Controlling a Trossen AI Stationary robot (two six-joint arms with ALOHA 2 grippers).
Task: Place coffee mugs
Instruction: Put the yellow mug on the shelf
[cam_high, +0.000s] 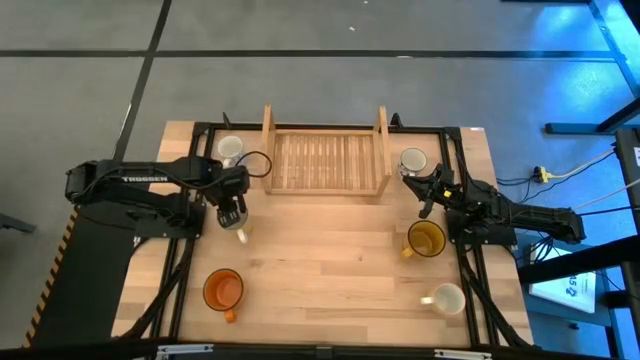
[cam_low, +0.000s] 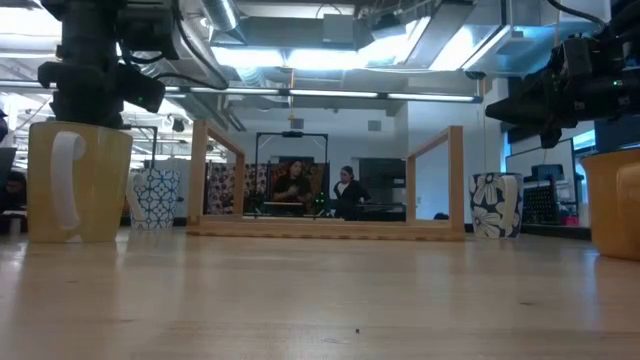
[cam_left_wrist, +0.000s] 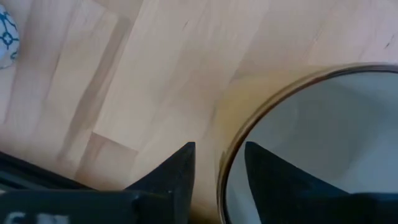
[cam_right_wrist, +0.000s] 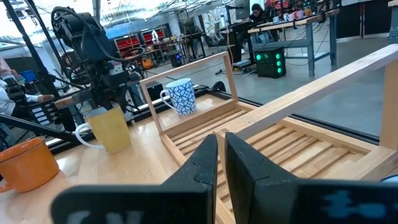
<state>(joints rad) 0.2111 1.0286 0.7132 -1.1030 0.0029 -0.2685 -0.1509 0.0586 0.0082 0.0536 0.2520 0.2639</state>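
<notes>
Left claw (cam_high: 238, 226) reaches in from the surface's left side and is closing on the rim of a yellowish mug (cam_right_wrist: 114, 127) — one finger (cam_left_wrist: 165, 171) outside the wall, the other inside, as the left wrist view shows. This mug stands upright on the wooden surface (cam_high: 330, 260), pale handle (cam_low: 65, 190) showing in the low view. Just beyond it, by the left end of the slatted wooden rack (cam_high: 325, 160), stands a white mug with blue pattern (cam_high: 230, 148). An orange mug (cam_high: 223, 290) sits well apart, toward the near left corner.

Right claw (cam_high: 428, 195) hovers off the rack's right end, fingers (cam_right_wrist: 202, 163) nearly together and holding nothing — its arm extends in from the right edge. A white floral mug (cam_high: 413, 160) stands just beside it, an amber mug (cam_high: 426, 239) near the arm's side, and a plain cream mug (cam_high: 446, 298) farther toward the near right corner. People (cam_low: 300, 185) sit in the room behind the rack.
</notes>
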